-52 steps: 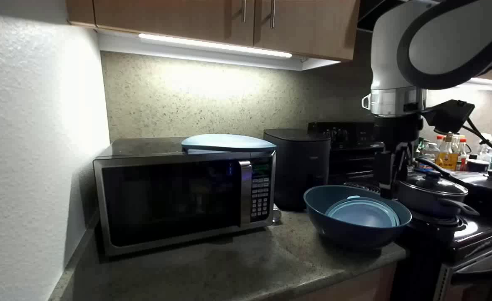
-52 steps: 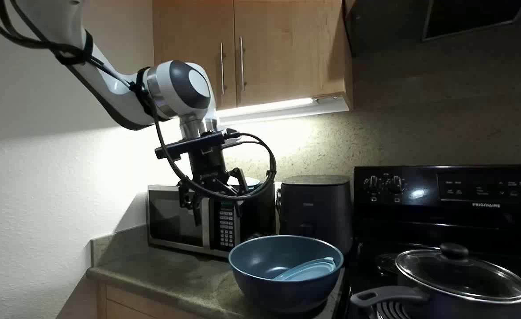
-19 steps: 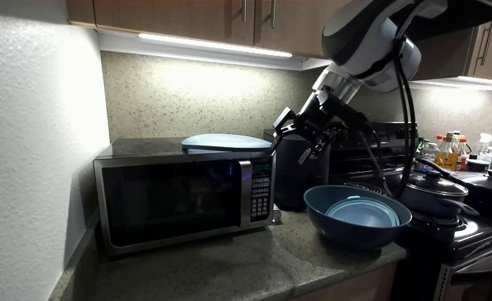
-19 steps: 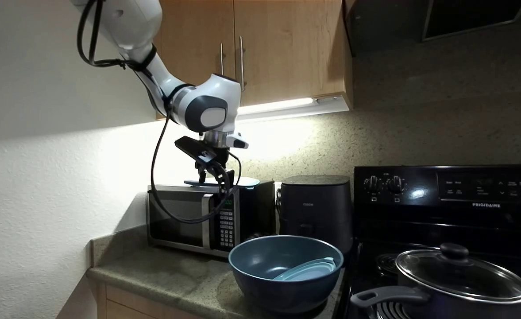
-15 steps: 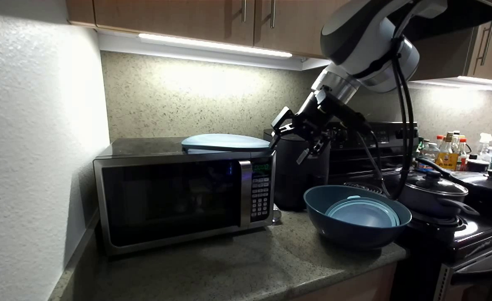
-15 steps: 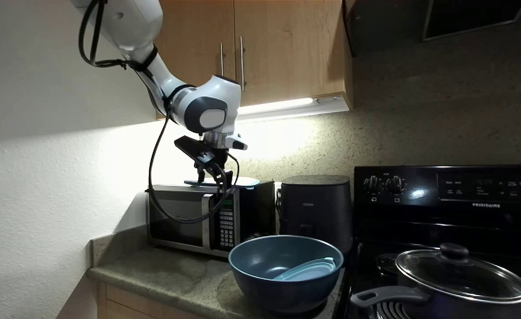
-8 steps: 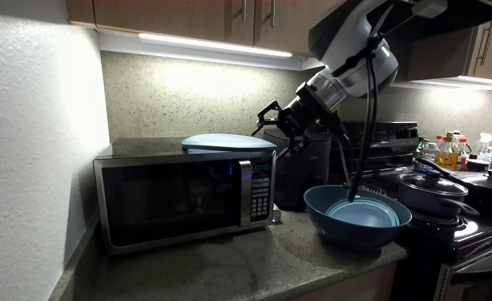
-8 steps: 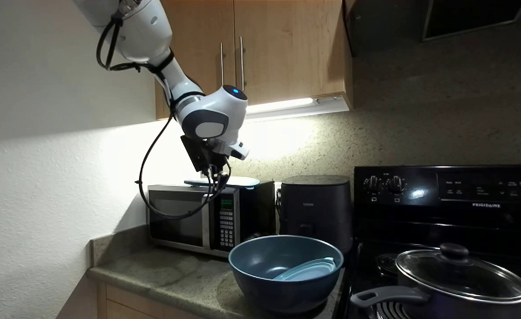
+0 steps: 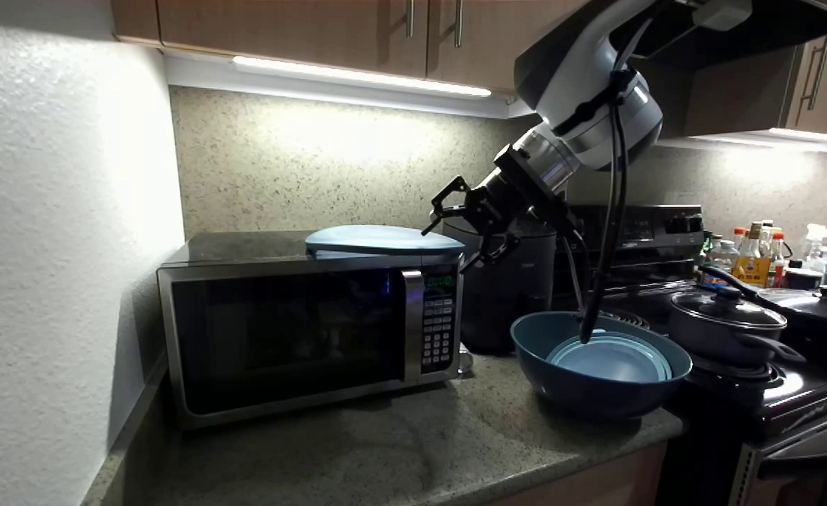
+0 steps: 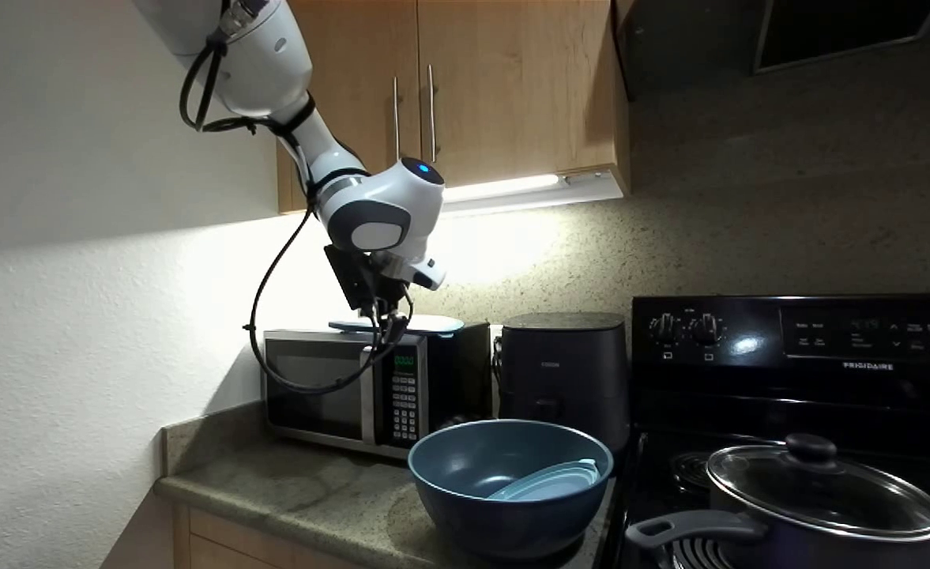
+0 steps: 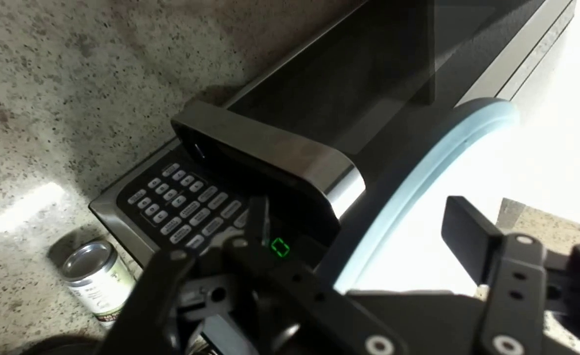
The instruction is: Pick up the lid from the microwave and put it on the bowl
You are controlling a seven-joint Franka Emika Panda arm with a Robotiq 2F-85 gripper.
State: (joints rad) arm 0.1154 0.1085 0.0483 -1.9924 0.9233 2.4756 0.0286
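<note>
In an exterior view, from left: the microwave (image 9: 279,344), w/ the lid (image 9: 378,237) lying approx. flat on its top, at the right-hand end. The lid is round, so we find no real long axis. Next comes the gripper (image 9: 443,251), tilted, & for it the lid is to the left. Its fingers (image 11: 467,241) stand wide apart & hold nothing: one is above the lid, the other lower, just beside the microwave's corner. So the lid's rim passes btw. them, as the wrist view shows also; if any finger touches, we cannot tell. Farther right, well apart, is the bowl (image 9: 575,393), w/ a blue disc (image 9: 617,362) inside. We judge the next move is closing on the rim; w/ bad tilt, the lid may slide away.
</note>
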